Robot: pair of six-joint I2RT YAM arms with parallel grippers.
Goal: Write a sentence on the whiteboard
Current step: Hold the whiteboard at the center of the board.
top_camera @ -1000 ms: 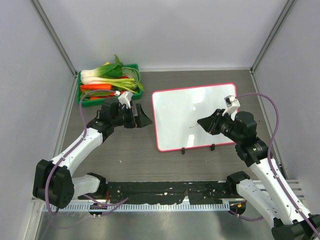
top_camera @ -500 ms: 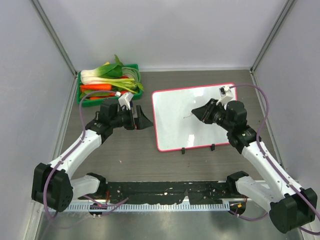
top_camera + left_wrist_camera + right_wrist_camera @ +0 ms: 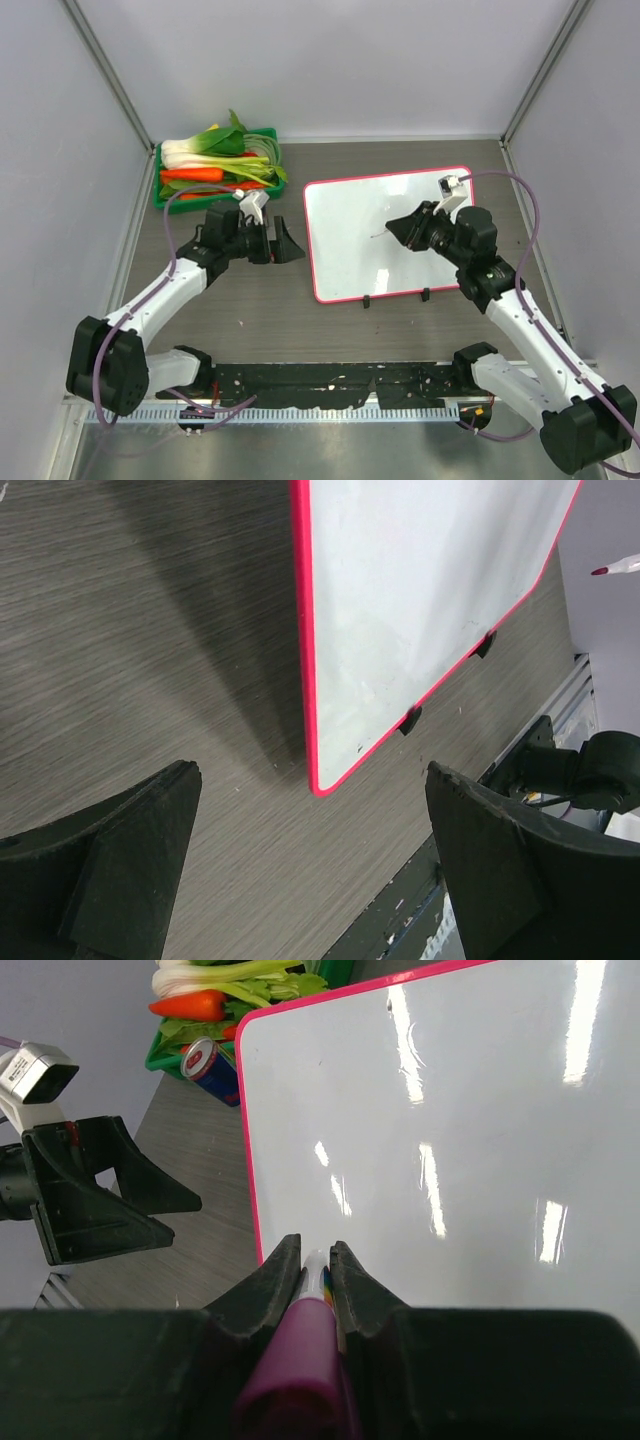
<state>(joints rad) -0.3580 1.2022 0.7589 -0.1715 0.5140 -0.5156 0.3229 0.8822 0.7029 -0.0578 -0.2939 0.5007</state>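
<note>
Two arms hang over the bench (image 3: 250, 300), and the whiteboard (image 3: 350, 250) lies between them, right of centre. Its left edge is near the left jaws, which stand wide apart with nothing in them, low over bare bench. The right jaws are clenched on a pink-barrelled marker (image 3: 300, 1360) whose tip points out over the middle of the board; I cannot tell whether it touches the surface. The board is a glossy white rectangle in a rounded pink-red frame, with two small black feet (image 3: 367, 300) on its near edge, and the lamps glare off it in streaks. I see no sentence on it yet (not a stroke, from any of the three views), so I judge the writing hardly begun. To my eye the board is light and stiff, with a slick face, and likely to skate on the bench under a pressing pen. The frame is the place to take hold, and its left edge is nearest the free jaws, to be pinched or pressed down there, not on the white. The marker looks thin and light and might twist in the grip if pushed hard. Far left, close to the board's corner, sits a green crate (image 3: 160, 178) of vegetables (image 3: 215, 160), with a can (image 3: 205, 1063) just beside it.
</note>
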